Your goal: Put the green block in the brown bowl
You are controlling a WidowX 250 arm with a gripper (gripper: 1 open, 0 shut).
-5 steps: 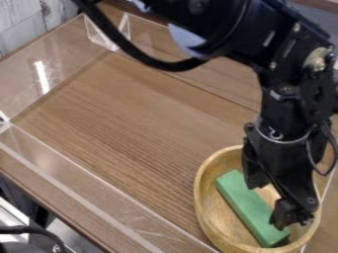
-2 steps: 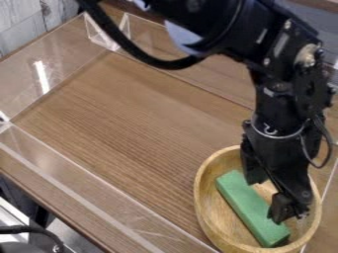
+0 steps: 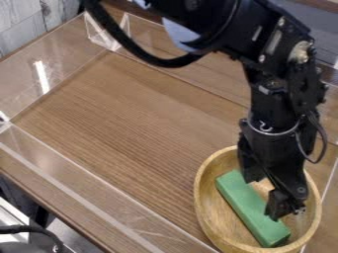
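Green block [image 3: 251, 208] lying inside the brown bowl [image 3: 211, 215] on the tabletop [image 3: 126, 124], claw [image 3: 275, 195] spread wide just above it, gripping nothing: placement seemingly done, only withdrawal left.

Wide bare stretch of brown wood-grain tabletop [image 3: 126, 128] across centre and left of frame, nothing standing on it. Clear acrylic wall panels [image 3: 59, 54] fence the upper left and left edges, and another runs along the lower left, blocking sideways entry there. Lower right is crowded: the round tan wooden bowl [image 3: 211, 203] with thick rim, the flat bright green rectangular block [image 3: 251, 208] lying inside, and the black robot gripper [image 3: 280, 193], jaws spread, directly over it. The black arm [image 3: 224, 30] fills the upper right.
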